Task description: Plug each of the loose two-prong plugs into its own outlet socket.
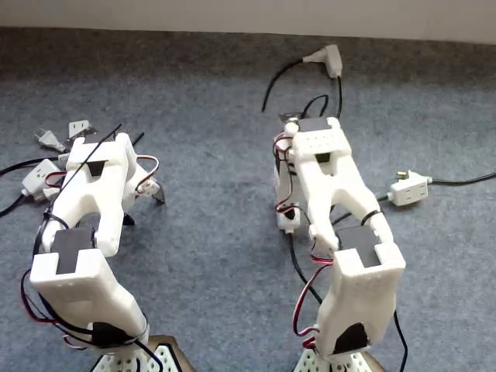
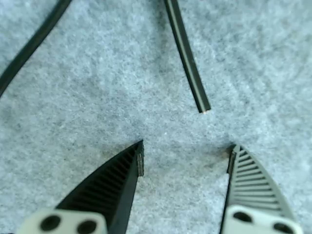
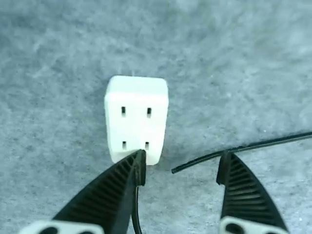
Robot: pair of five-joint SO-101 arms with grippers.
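Over the grey carpet [image 1: 217, 155], the right gripper [image 3: 183, 158] hangs jaws apart, one fingertip at the edge of a white outlet block [image 3: 136, 117] and a black cord end [image 3: 195, 163] between them, the left gripper [image 2: 187, 148] gapes near another black cord [image 2: 189, 63], and a white two-prong plug [image 1: 329, 58] lies near the carpet's far edge.

Two white arms [image 1: 93, 194] [image 1: 341, 194], two loose plugs [image 1: 50, 140] [image 1: 325, 58], three white outlet blocks [image 1: 39, 178] [image 1: 411, 188] [image 3: 136, 117] (a fourth small white piece [image 1: 78, 128] is unclear)
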